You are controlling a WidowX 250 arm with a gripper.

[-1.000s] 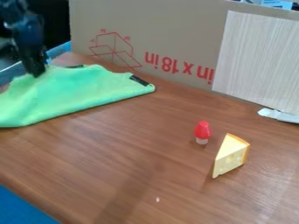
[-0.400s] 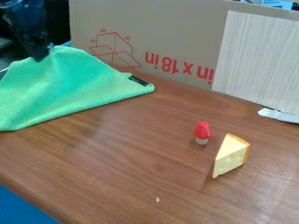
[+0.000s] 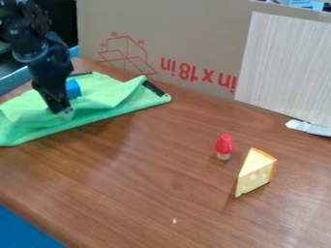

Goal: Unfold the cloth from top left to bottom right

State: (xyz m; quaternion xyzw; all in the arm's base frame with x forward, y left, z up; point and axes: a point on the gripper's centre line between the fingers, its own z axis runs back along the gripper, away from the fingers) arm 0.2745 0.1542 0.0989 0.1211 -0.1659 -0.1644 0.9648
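Green, creased cloth, angular black pincer clamped on it, brown wood-grained table

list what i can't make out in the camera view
- Cloth: in the camera view, its left end is cut off by the picture's left edge, and its own folds hide what lies beneath them.
- Blue thing: in the camera view, partly hidden behind the gripper, so its full shape is unclear.
- White piece: in the camera view, cut off by the right edge.
- White speck: in the camera view, too small to identify.
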